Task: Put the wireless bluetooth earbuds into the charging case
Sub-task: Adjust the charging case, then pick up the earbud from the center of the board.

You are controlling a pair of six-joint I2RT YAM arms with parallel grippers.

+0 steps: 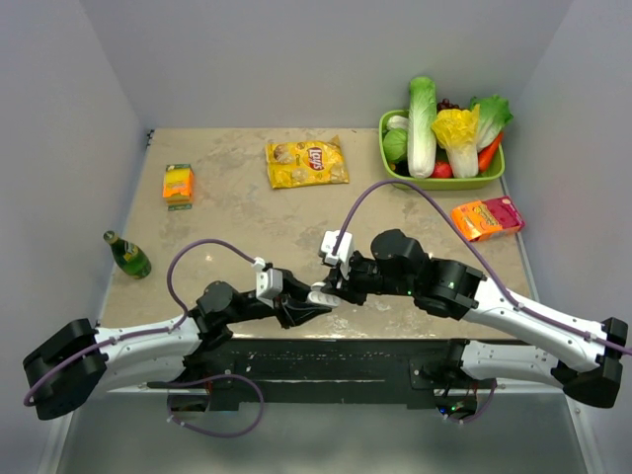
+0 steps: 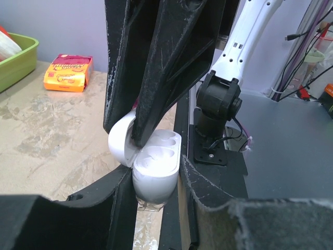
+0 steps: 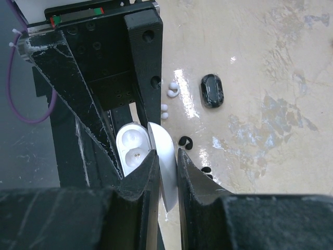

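Note:
The white charging case (image 1: 324, 295) is held off the table between both grippers, near the front edge. My left gripper (image 2: 155, 183) is shut on its lower body (image 2: 155, 174), whose two wells show empty. My right gripper (image 3: 167, 179) is shut on the hinged lid (image 3: 165, 156), which stands open beside the wells (image 3: 132, 146). Of the wireless bluetooth earbuds, two whitish ones (image 3: 171, 91) (image 3: 164, 111) and two dark ones (image 3: 185, 141) (image 3: 206, 171) lie loose on the table just beyond the case. In the top view the arms hide them.
A black oval object (image 3: 212, 90) lies beyond the buds. Farther back are a yellow chip bag (image 1: 307, 163), a small orange box (image 1: 179, 183), a green bottle (image 1: 128, 255), an orange-pink packet (image 1: 487, 217) and a green basket (image 1: 444, 183) of vegetables.

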